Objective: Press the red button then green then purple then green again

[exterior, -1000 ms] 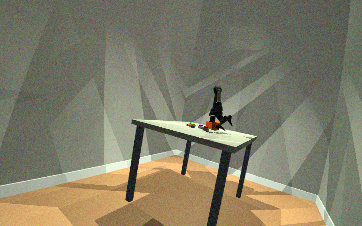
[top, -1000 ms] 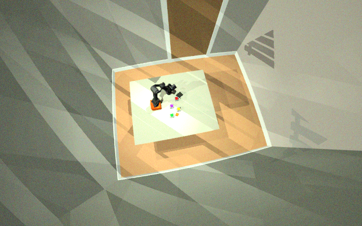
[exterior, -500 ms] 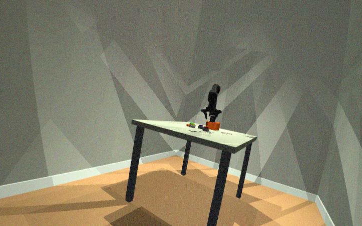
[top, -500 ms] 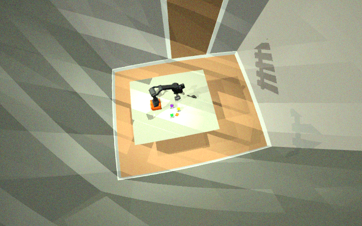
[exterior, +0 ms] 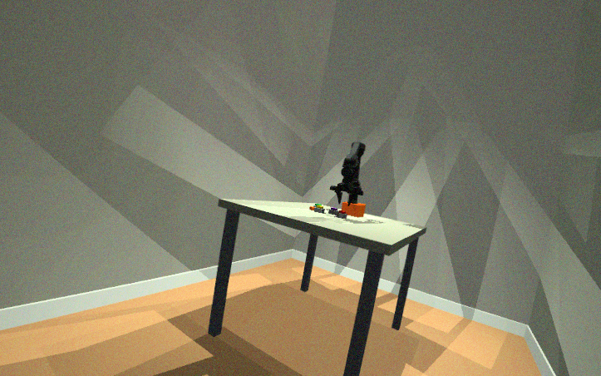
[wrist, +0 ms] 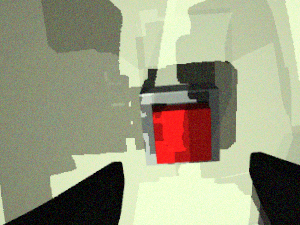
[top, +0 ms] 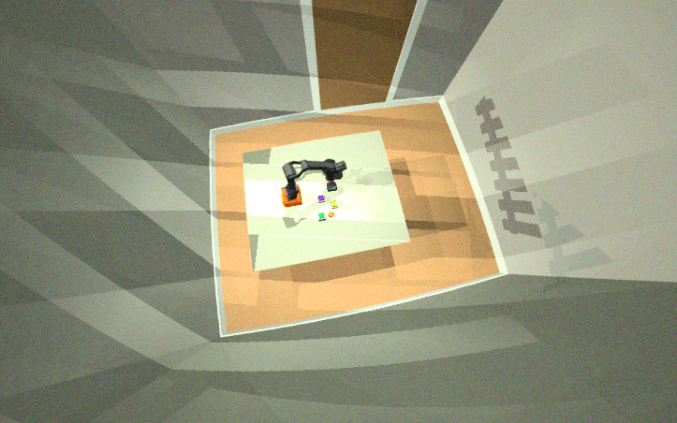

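Observation:
The red button (wrist: 182,135) (exterior: 342,213) sits in a grey housing, raised and untouched; in the top view the arm mostly hides it. My gripper (wrist: 186,167) (exterior: 344,204) points down above it, fingers apart and empty. In the wrist view the button lies between and slightly ahead of the fingertips. The purple button (top: 320,197) (exterior: 333,209) is near the red one, toward the green side. The green button (top: 321,215) (exterior: 317,204) is farther along the table. Nothing touches either.
A yellow button (top: 333,203) stands between the red and green buttons, right of the purple one. A small orange block (top: 331,214) lies close beside the green button. The arm's orange base (top: 294,201) (exterior: 357,210) stands on the pale table (top: 383,226).

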Available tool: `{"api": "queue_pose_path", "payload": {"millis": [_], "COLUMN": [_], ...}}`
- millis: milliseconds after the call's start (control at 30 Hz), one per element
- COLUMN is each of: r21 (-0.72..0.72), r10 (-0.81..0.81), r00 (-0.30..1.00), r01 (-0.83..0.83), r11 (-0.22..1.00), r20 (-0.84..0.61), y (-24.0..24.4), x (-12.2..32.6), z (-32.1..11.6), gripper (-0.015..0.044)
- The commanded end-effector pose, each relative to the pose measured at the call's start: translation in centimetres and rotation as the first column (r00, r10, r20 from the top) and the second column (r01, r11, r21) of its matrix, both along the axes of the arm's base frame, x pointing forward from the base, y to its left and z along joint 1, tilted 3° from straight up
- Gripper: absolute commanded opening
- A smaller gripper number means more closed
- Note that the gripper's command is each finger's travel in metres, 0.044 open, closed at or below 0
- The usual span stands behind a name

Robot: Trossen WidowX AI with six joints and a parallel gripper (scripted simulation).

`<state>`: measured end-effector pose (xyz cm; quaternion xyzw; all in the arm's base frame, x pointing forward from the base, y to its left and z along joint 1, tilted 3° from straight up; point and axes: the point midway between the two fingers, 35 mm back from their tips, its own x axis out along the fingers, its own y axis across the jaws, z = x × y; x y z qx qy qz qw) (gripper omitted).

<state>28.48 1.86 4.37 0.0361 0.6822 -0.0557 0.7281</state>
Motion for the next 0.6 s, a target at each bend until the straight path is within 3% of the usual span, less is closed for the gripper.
{"api": "queue_pose_path", "payload": {"millis": [0,167,567], "r21": [-0.006,-0.006,-0.006], "r10": [0.000,0.000,0.000], "r00": [1.000,1.000,1.000], "r01": [0.000,0.000,0.000], "r11": [1.000,1.000,1.000], "r20": [0.000,0.000,0.000], "y": [-0.16,-0.16,-0.17], "x": [-0.13,-0.13,-0.08], "z": [-1.07,-1.07,-1.47], "gripper": [0.0138,0.0020,0.0020]}}
